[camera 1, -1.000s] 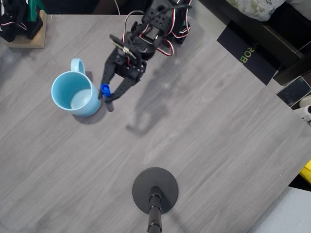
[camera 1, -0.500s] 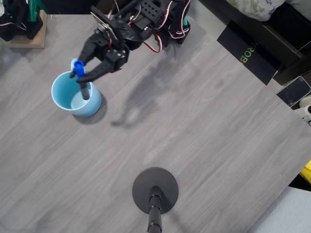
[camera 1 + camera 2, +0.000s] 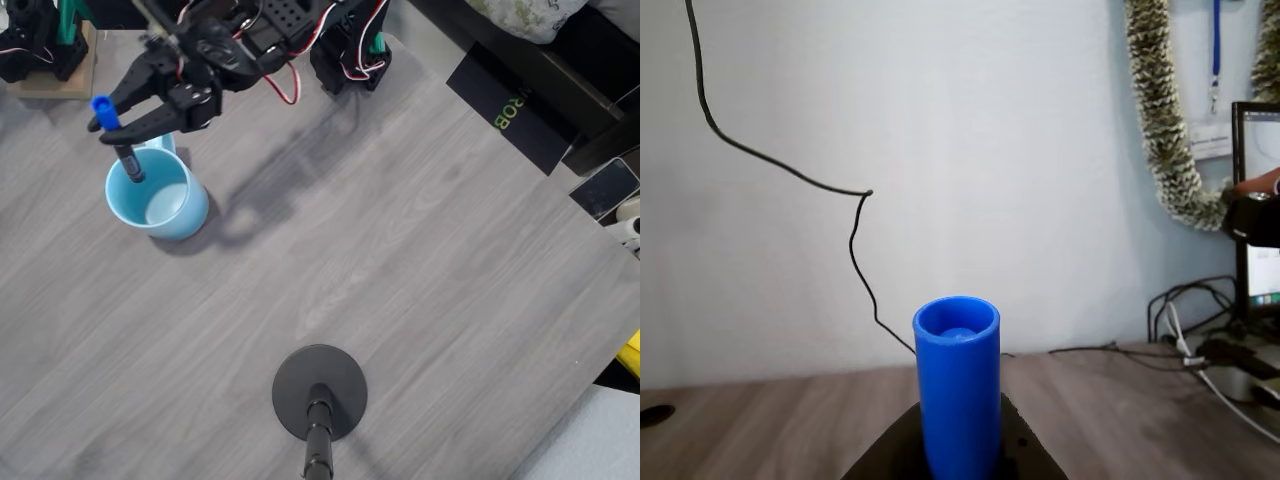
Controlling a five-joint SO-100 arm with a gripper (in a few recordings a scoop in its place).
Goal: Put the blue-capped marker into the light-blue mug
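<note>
Swinging left from beside the light-blue mug (image 3: 148, 195), my end effector (image 3: 115, 125) now grips the blue-capped marker (image 3: 120, 142) above the mug's far-left rim, its dark tip overlapping the opening, so I judge release is close

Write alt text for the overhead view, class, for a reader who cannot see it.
The robot's tool holds the blue-capped marker tilted over the light-blue mug, its dark tip above the mug's far rim. The mug stands on a grey wood-grain table; a round black stand base sits near the bottom edge.
</note>
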